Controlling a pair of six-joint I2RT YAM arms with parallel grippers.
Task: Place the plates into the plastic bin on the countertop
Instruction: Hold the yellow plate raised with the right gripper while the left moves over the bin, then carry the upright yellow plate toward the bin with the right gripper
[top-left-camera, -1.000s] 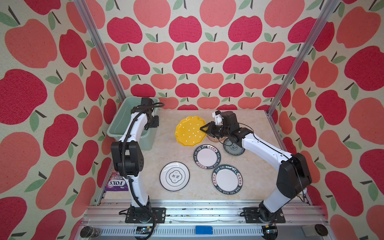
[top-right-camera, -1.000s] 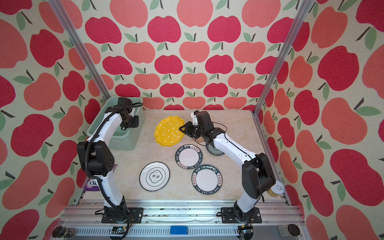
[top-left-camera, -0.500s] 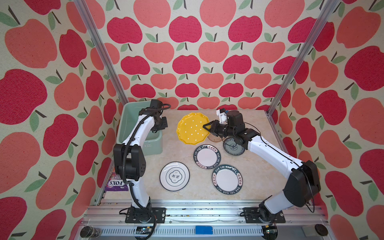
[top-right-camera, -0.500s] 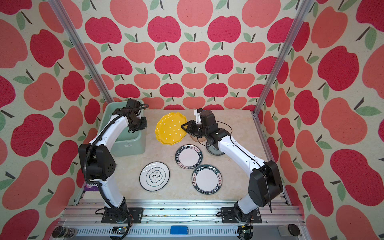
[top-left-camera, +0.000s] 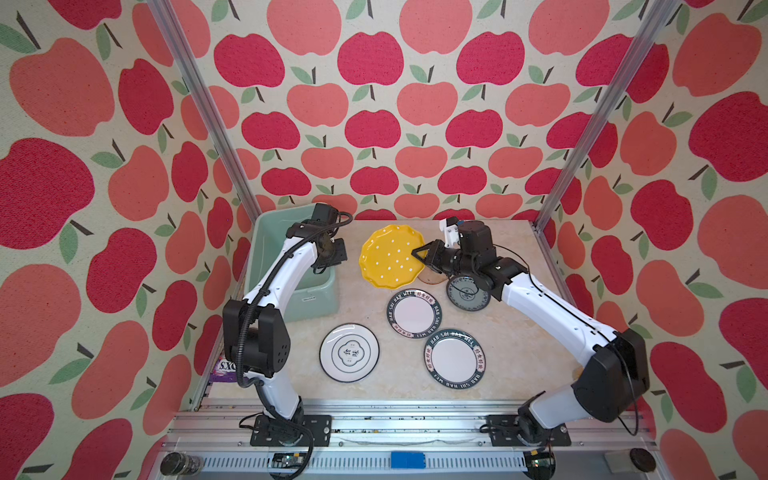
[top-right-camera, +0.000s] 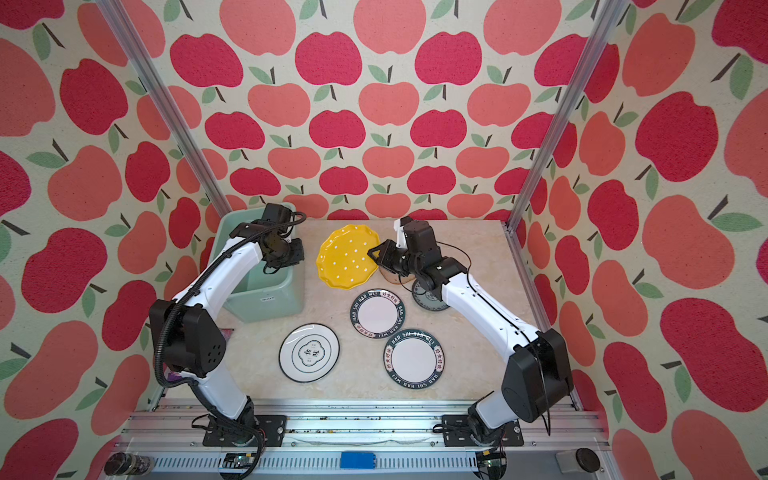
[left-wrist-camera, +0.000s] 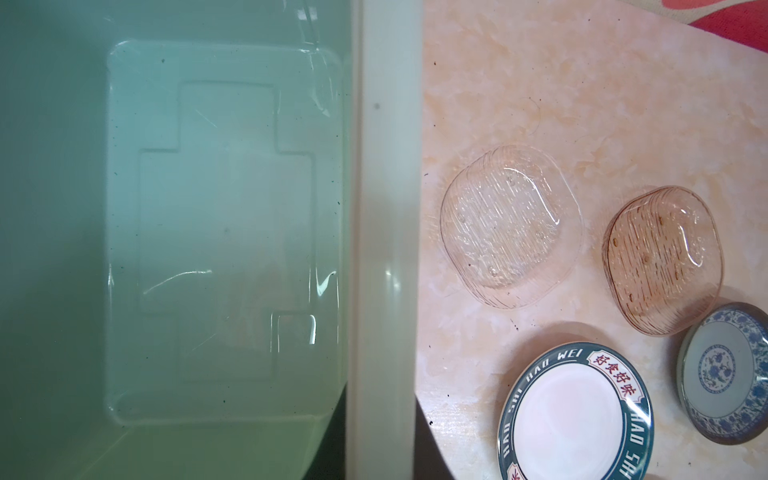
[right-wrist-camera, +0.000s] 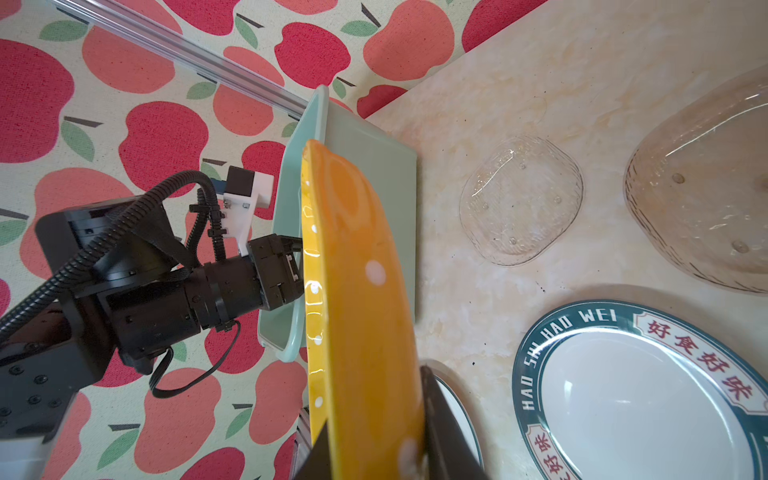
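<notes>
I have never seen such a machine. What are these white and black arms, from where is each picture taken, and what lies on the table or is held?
These are two robot arms with pincer-like grippers, bolted at the edge of a countertop. Two pictures look down from two overhead cameras; the other two come from small cameras on the arms' wrists. The right gripper is shut on a yellow plate, lifted and tilted. The left gripper hangs at the rim of the plastic bin; whether it is open I cannot tell. The left wrist view shows no plate inside the bin. On the countertop lie a clear glass plate, an amber glass plate, a grey-blue patterned plate, a far lettered plate, a near lettered plate and an emblem plate.
</notes>
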